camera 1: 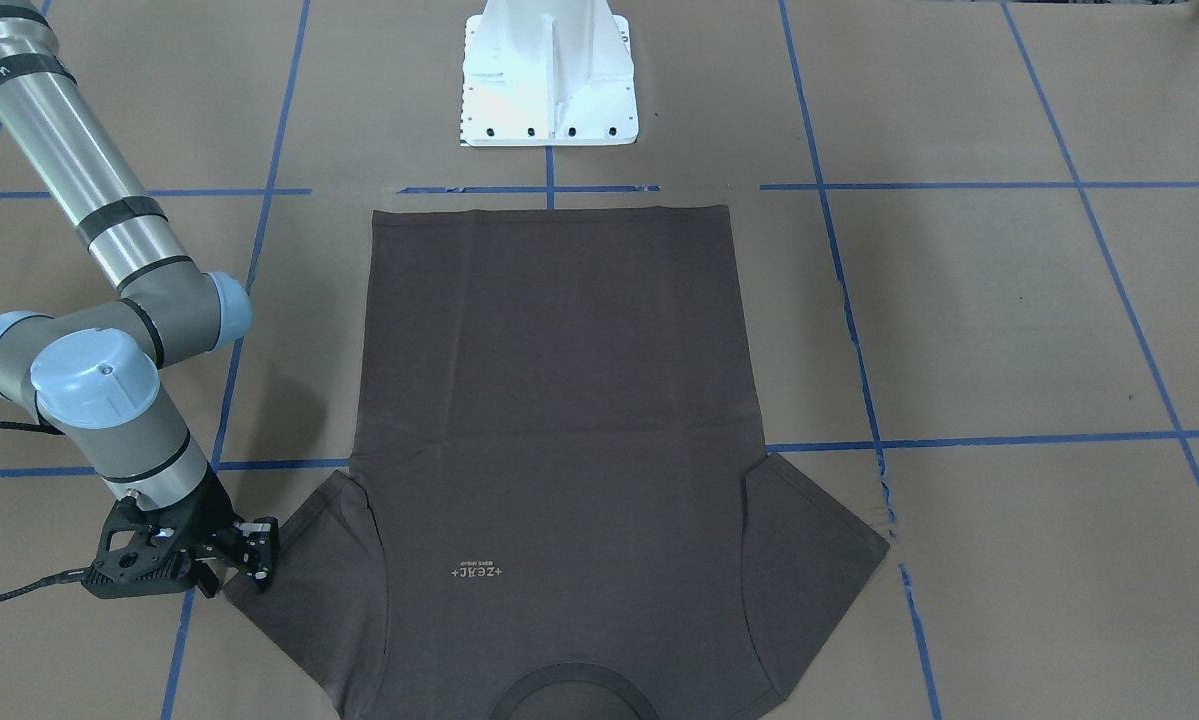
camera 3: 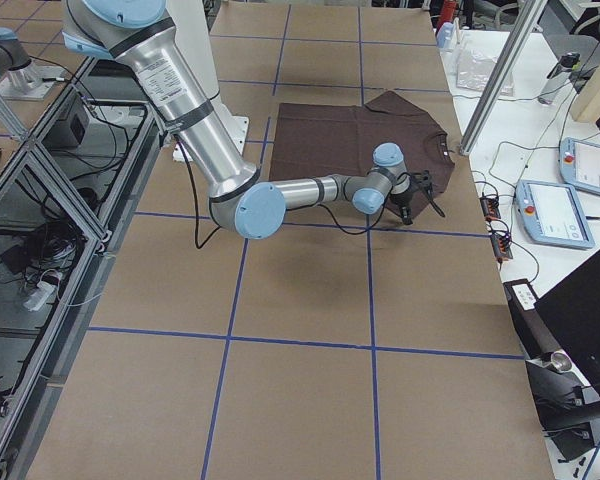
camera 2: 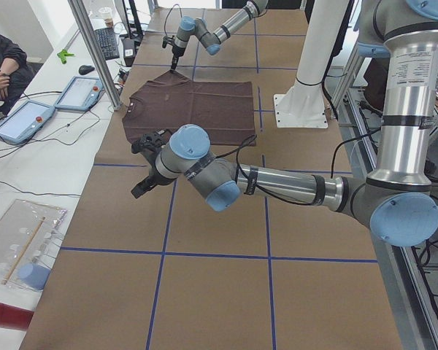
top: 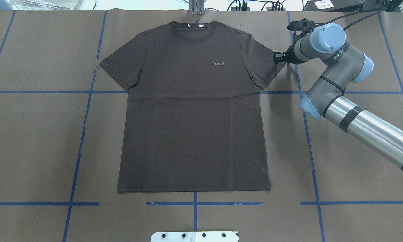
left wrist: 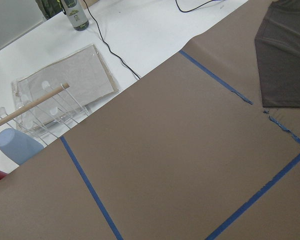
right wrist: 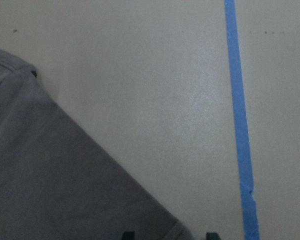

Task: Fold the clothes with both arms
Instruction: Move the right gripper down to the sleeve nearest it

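Observation:
The dark grey-brown T-shirt [top: 191,117] lies flat and spread out on the brown paper, chest logo up, collar at the far edge. It also shows in the front-facing view [camera 1: 559,400]. My right gripper [top: 276,57] is low at the tip of the shirt's sleeve on my right [camera 1: 259,555]. In the right wrist view its two fingertips [right wrist: 127,235] stand apart with the sleeve corner [right wrist: 55,185] between them, and it is half-open and closing. My left gripper [camera 2: 146,166] hovers above the table off the shirt's other side. It shows only in the exterior left view, and it is open.
The white pedestal base [camera 1: 549,80] stands at the hem side of the shirt. Blue tape lines [top: 83,134] cross the paper. A white side table with pendants [camera 2: 22,117], cables, a clear rack and a blue cup [left wrist: 15,145] borders the far edge. A metal post [camera 2: 95,51] stands by the collar.

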Robot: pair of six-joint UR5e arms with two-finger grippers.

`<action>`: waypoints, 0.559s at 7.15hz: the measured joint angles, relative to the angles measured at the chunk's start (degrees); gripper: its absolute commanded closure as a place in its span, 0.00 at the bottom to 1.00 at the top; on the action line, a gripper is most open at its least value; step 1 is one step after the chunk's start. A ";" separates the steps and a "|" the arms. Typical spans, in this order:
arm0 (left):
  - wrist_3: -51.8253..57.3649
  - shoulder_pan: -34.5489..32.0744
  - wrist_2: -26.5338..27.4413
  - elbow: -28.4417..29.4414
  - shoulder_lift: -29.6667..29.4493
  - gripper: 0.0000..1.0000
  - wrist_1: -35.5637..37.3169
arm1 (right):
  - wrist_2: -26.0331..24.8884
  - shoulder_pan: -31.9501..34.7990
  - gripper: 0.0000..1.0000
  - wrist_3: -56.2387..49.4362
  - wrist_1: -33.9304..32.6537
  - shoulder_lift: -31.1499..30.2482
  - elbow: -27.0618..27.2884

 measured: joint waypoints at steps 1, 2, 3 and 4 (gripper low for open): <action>0.02 0.00 0.00 0.00 0.00 0.00 0.00 | -0.01 0.00 1.00 0.02 0.02 0.11 -0.16; 0.02 0.00 0.00 0.00 0.00 0.00 0.00 | -0.04 0.00 1.00 0.04 0.03 0.14 -0.20; 0.04 0.00 0.00 0.00 0.00 0.00 0.00 | -0.06 0.01 1.00 0.02 0.02 0.16 -0.19; 0.06 0.00 0.00 0.00 0.00 0.00 0.00 | -0.04 0.00 1.00 0.07 -0.13 0.32 -0.02</action>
